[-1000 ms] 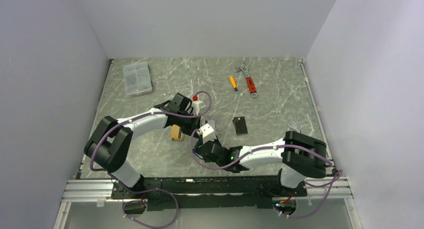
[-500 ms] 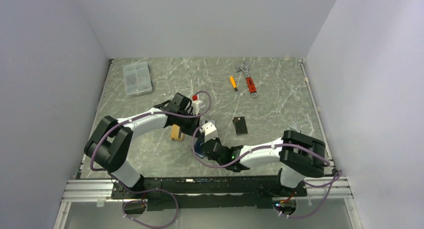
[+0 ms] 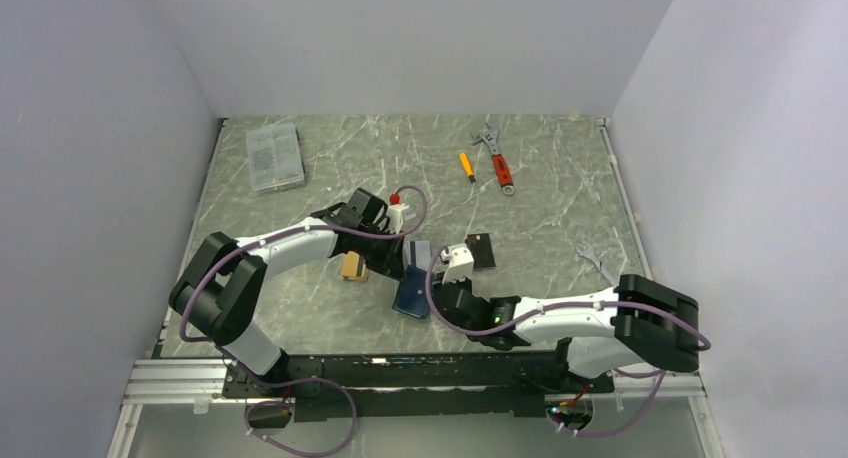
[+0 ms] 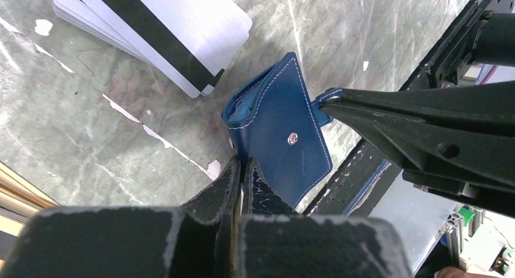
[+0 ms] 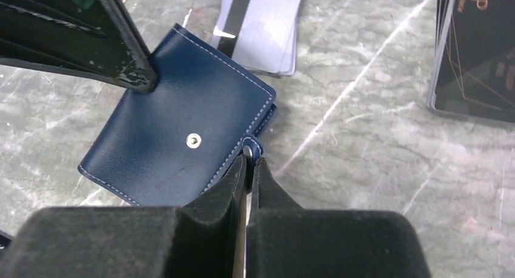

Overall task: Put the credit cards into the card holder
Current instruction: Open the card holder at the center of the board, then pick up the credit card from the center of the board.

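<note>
Top external: wrench [image 3: 497, 159], screwdriver [image 3: 466, 166], clear box [image 3: 274, 156] beyond card holder [image 3: 411, 293]

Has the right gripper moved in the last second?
Yes. The right gripper has shifted rightward in the top view, toward the stack of black cards, which stayed put.

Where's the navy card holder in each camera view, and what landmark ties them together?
Top external: card holder just below centre.
Left wrist: card holder at centre.
Right wrist: card holder left of centre.
Shared landmark: the striped white-grey cards beside it.
</note>
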### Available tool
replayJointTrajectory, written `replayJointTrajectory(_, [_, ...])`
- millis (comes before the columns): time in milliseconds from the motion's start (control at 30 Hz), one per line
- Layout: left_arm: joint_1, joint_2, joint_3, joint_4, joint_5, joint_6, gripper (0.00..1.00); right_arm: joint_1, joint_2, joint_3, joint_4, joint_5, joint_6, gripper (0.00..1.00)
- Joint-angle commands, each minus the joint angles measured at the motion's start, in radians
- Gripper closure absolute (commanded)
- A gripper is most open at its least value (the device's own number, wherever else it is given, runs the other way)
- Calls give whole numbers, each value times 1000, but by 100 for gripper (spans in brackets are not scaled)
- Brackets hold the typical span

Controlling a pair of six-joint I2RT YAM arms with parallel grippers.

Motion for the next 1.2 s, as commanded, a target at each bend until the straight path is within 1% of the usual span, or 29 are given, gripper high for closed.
replayJointTrajectory(0, [-2,-7,13,-30,-3,7,100,-7,-70,-30,-134,66,116,95])
replayJointTrajectory(67, [-3,-9,12,-31,7,4,100,-8,-113,-41,-199,68,146,75])
replayJointTrajectory(100, [-2,-10,11,-29,16,1,91,-7,-140,-47,-222,69,161,68])
replayJointTrajectory(167, [-4,-11,10,-24,48,0,74,-9,-195,-56,-260,79,175,59])
replayJointTrajectory(200, [-7,-12,11,-24,59,2,63,-10,-217,-53,-276,85,176,56])
replayJointTrajectory(267, [-9,-19,15,-30,78,13,44,-18,-250,-34,-321,95,179,53])
replayJointTrajectory(333, [-10,-23,17,-40,89,24,33,-31,-264,-15,-356,97,175,53])
replayJointTrajectory(400, [-10,-29,17,-57,92,53,27,-49,-273,20,-372,92,153,53])
replayJointTrajectory(533, [9,-58,44,-131,80,155,25,-88,-241,94,-351,50,73,51])
replayJointTrajectory(600, [59,-95,65,-167,87,211,25,-104,-203,134,-339,17,39,50])
replayJointTrajectory(700, [155,-158,102,-222,69,347,24,-140,-167,173,-281,-69,-23,49])
replayJointTrajectory(833, [283,-210,105,-237,-59,474,22,-235,-122,233,-208,-242,-91,49])
replayJointTrajectory(900, [329,-204,90,-233,-111,469,23,-273,-91,273,-179,-310,-116,48])
replayJointTrajectory(933, [346,-197,80,-228,-127,442,24,-289,-70,293,-164,-348,-125,48])
replayJointTrajectory(1067, [393,-167,-9,-171,-126,321,25,-349,25,363,-90,-508,-123,48])
replayJointTrajectory(1167, [397,-146,-56,-127,-115,289,24,-371,95,403,-44,-604,-110,48])
